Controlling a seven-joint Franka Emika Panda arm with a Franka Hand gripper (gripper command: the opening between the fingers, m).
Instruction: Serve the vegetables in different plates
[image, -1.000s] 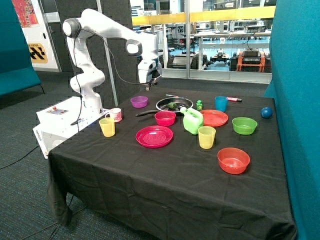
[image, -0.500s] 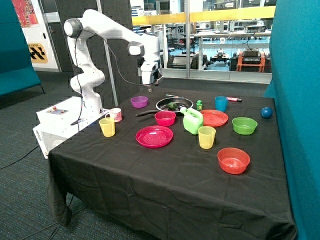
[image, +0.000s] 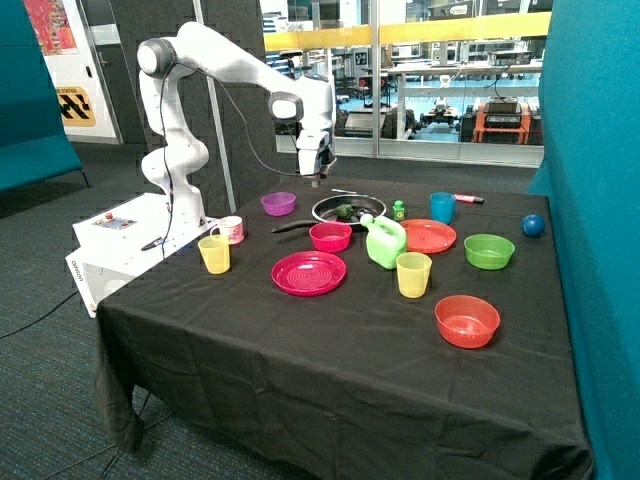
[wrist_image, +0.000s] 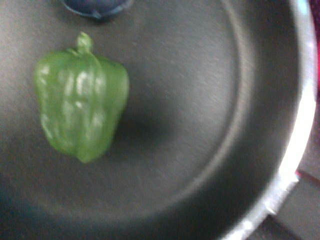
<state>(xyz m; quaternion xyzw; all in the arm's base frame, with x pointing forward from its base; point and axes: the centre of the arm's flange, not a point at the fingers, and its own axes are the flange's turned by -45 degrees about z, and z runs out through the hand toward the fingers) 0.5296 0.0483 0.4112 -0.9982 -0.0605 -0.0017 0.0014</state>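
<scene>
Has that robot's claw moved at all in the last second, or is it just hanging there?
Yes. The gripper has shifted sideways, away from the purple bowl and toward the frying pan. It now hangs near the pan's rim, above the green pepper inside.

green pepper (wrist_image: 80, 100) – black pan (image: 365, 205) – magenta ridged plate (image: 309, 273).

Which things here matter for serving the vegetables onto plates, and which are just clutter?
Job:
- green pepper in the frying pan
- dark vegetable beside it
- magenta plate
- orange-red plate
- end effector, above the pan

Lying about:
- green jug
- yellow cups
- blue ball
- bowls, e.g. red bowl
</scene>
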